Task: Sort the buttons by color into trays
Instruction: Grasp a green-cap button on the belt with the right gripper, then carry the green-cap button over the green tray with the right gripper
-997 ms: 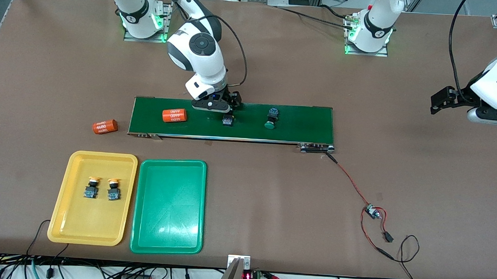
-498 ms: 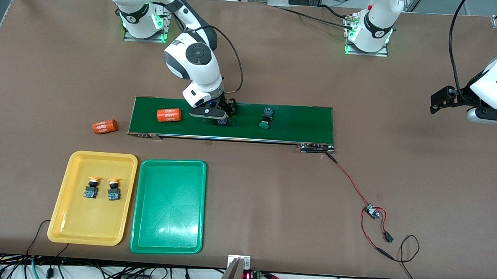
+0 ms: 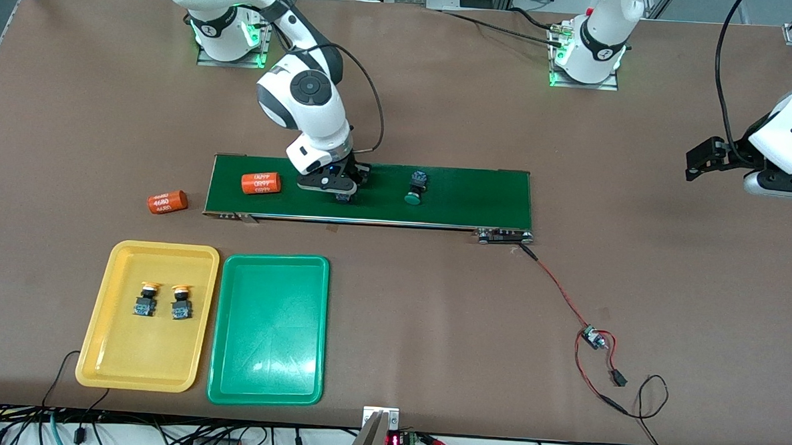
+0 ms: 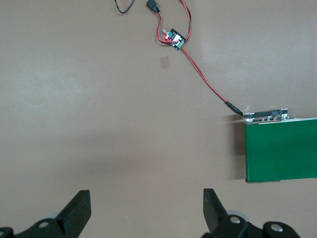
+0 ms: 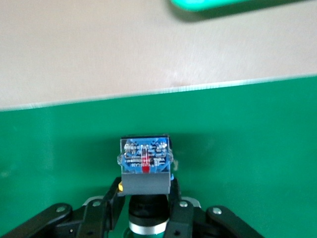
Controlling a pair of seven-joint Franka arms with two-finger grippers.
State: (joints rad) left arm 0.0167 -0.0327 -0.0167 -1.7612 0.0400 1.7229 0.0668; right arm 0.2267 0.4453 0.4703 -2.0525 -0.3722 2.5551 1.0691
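The conveyor belt (image 3: 370,193) has carried the orange cylinder (image 3: 261,183) and the free green button (image 3: 415,188) toward the right arm's end of the table. The right gripper (image 3: 344,192) has come down on the belt and now pinches another button (image 5: 145,164). The left gripper (image 4: 146,210) waits spread wide over bare table; the two yellow buttons (image 3: 163,299) lie in the yellow tray (image 3: 104,343) as before.
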